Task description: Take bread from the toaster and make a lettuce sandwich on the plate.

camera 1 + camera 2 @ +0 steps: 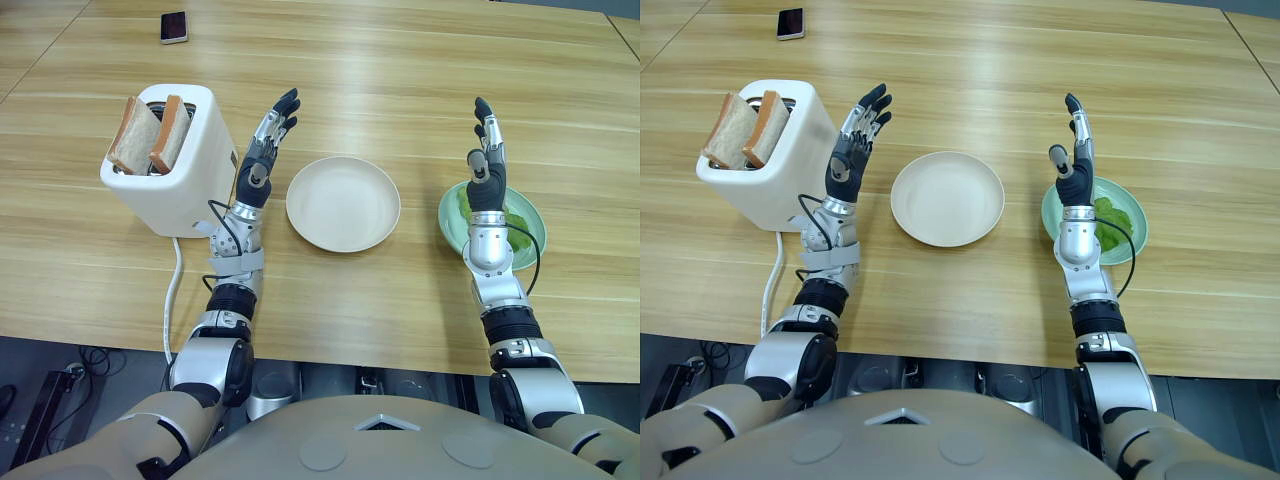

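Observation:
A white toaster (185,175) stands at the left of the wooden table, with two slices of bread (150,135) sticking out of its slots. An empty cream plate (343,203) lies in the middle. At the right a small green dish (528,222) holds lettuce (1110,222). My left hand (265,150) is raised between the toaster and the plate, fingers straight and apart, holding nothing. My right hand (487,155) is raised over the left part of the green dish, fingers straight, also holding nothing, and it hides part of the lettuce.
A dark phone (174,27) lies at the far left of the table. The toaster's white cord (172,290) runs over the table's near edge. Bare wood stretches behind the plate and dish.

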